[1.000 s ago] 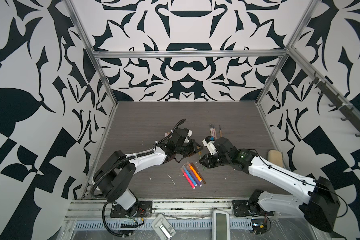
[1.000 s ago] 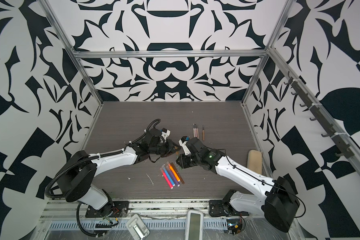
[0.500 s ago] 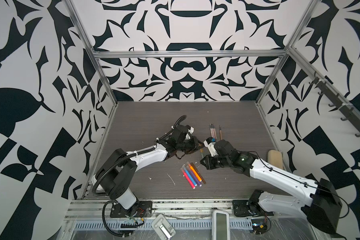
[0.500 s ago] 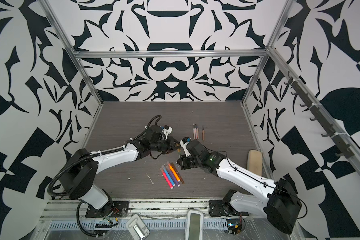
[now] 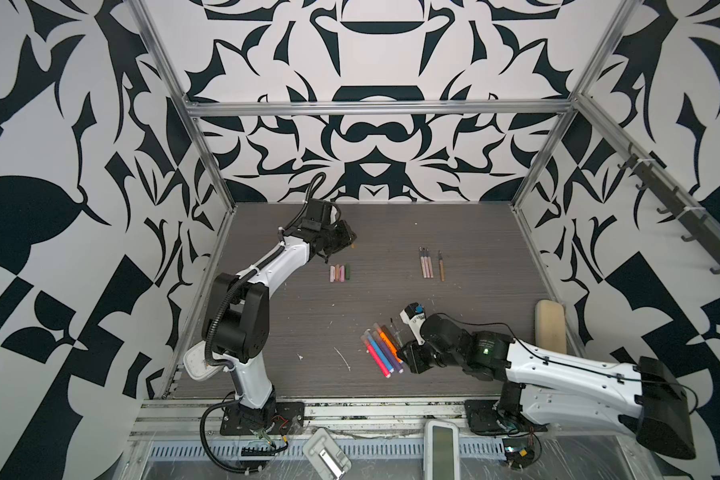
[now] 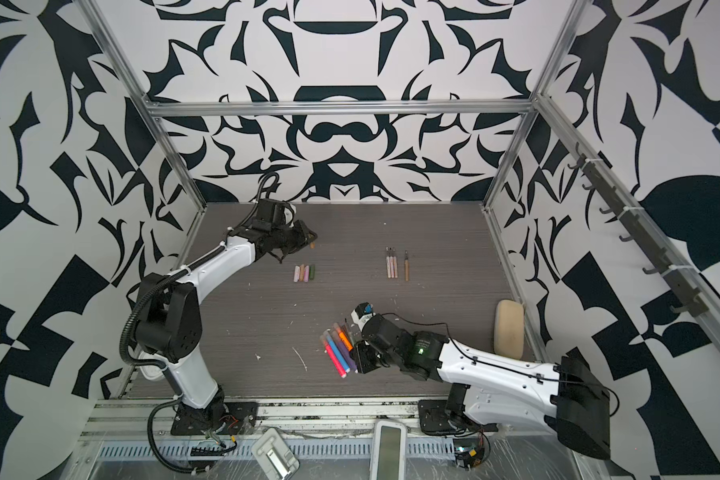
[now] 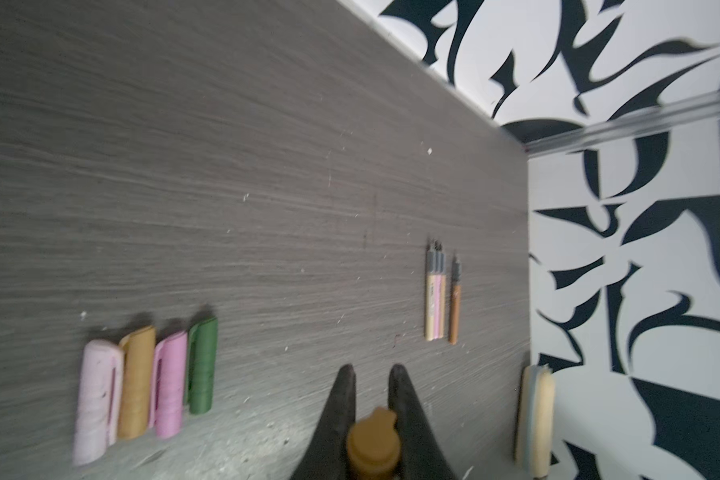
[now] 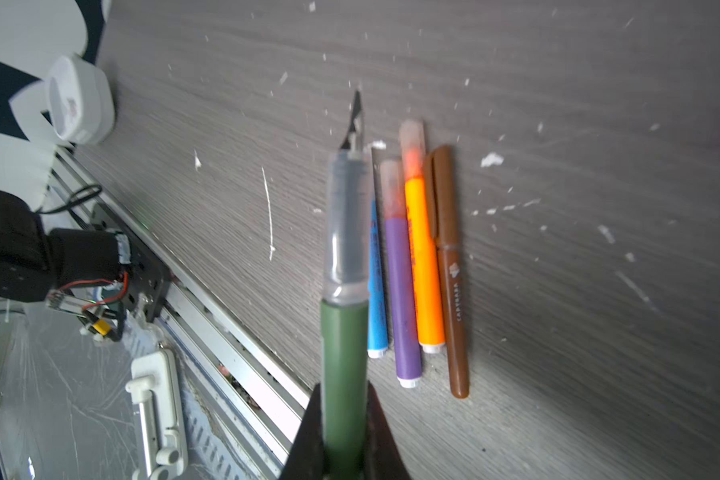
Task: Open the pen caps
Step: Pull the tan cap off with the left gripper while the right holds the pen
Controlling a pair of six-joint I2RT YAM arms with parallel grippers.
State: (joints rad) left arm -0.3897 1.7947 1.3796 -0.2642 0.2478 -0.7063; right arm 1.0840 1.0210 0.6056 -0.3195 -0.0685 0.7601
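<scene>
Grey tabletop [image 5: 308,316] in both top views carries four loose pen caps [image 5: 340,273] near the left hand [image 5: 350,240]. Left wrist: that hand pinches a tan cap [image 7: 373,440] (probably light, slippery). Right wrist: the right hand [image 8: 344,388] clamps the stiff-looking green pen [image 8: 344,345] by its barrel.

Shows the left gripper [image 5: 349,242] slightly left of centre, just beyond a row of four pen caps [image 5: 340,273] lying side by side. Puts four thin pens [image 5: 430,266] far right of centre, and thick pens [image 5: 381,352] fanned near the front, just beside the right gripper [image 5: 404,355]. Leaves a tan sponge [image 5: 550,328] by the right wall [image 5: 599,232].
</scene>
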